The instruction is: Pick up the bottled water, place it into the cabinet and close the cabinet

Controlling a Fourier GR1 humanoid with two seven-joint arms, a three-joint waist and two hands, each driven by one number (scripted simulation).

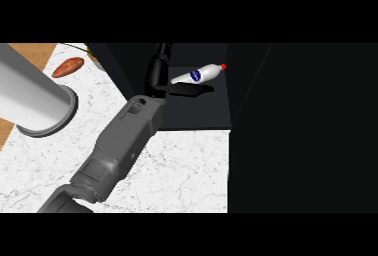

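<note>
The bottled water (198,74), white with a blue label and a red cap, lies on its side on the dark cabinet shelf (196,112). My left forearm reaches from the lower left across the counter into the cabinet. My left hand (156,75) is just left of the bottle, its fingers stretched up into the cabinet and open. A dark shape under the bottle is the thumb; I cannot tell whether the hand touches the bottle. The right hand does not show.
A wide black panel (303,130), seemingly the cabinet door, fills the right side. A big light-grey cylinder (33,95) lies over the white marble counter (177,170) at the left. An orange-brown vegetable (68,67) rests at the back left.
</note>
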